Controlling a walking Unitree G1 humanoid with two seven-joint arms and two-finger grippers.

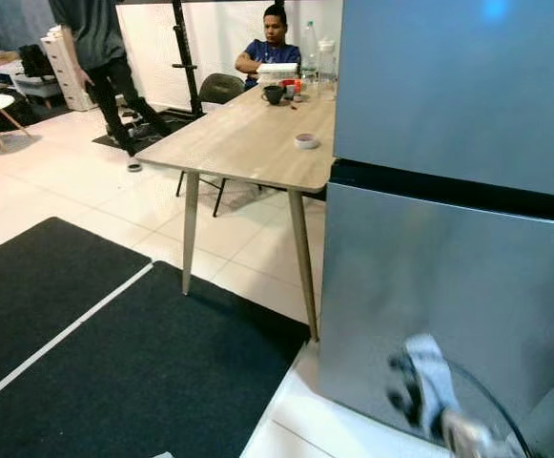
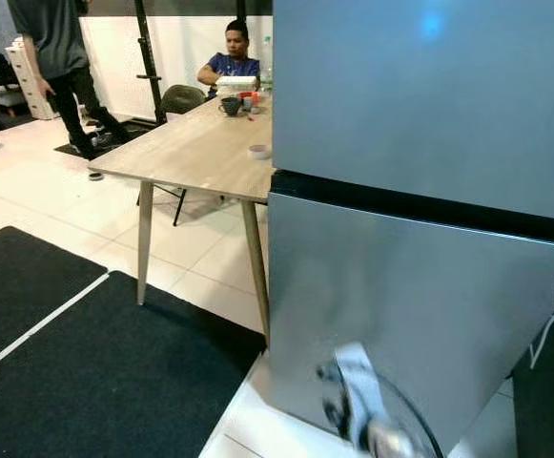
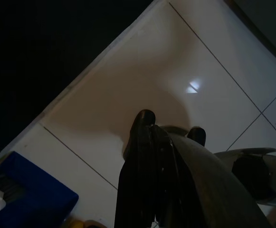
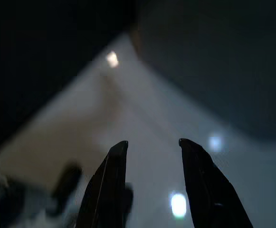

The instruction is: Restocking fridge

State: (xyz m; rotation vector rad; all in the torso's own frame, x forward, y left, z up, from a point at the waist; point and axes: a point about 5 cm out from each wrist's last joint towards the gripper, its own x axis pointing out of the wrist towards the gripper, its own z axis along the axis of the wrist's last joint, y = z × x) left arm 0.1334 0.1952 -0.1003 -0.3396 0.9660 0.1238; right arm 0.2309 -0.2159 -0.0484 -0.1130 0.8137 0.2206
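Head view: the fridge [image 1: 458, 191] stood shut before me, beside the table [image 1: 248, 143]. My right gripper [image 4: 149, 152] hung over floor tiles, fingers parted, holding nothing. The left gripper [image 3: 168, 130] looked closed and empty above tiles, a blue dustpan [image 3: 28, 190] nearby.

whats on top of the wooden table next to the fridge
On the wooden table: a small round container near the fridge, and at the far end a dark mug, bottles and small items too blurred to name.
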